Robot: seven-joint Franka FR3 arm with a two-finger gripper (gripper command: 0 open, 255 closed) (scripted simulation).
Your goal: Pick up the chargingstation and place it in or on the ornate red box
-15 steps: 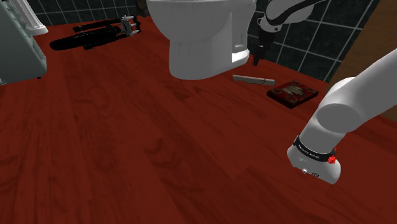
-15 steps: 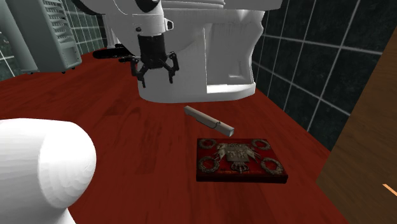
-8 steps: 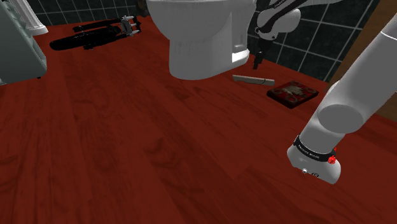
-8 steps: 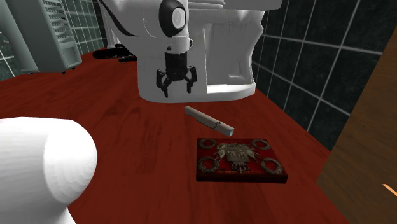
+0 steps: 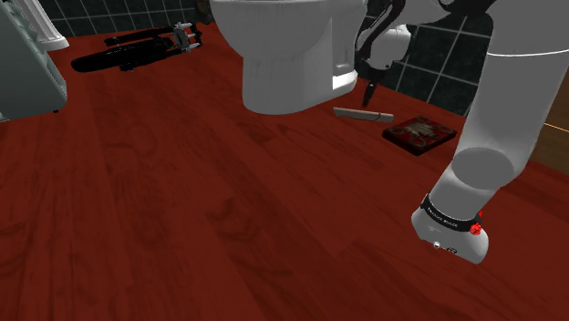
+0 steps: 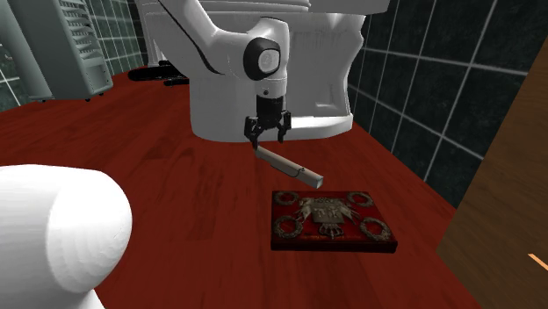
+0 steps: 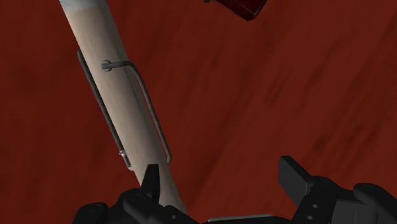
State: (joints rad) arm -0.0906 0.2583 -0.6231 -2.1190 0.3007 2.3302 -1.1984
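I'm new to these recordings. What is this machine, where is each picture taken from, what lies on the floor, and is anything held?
It is a simulated scene: a white robot arm with a black two-fingered pincer works on a reddish wooden floor beside a white toilet. One picture looks down from beside the arm's base, a second looks from another spot, and the third comes from a camera on the hand, looking along the pincer. On the floor lie a pale long rod with a thin wire bracket, and near it, not touching, an ornate red box. The pincer hangs over one end of the rod, fingers apart. Nothing is held yet.
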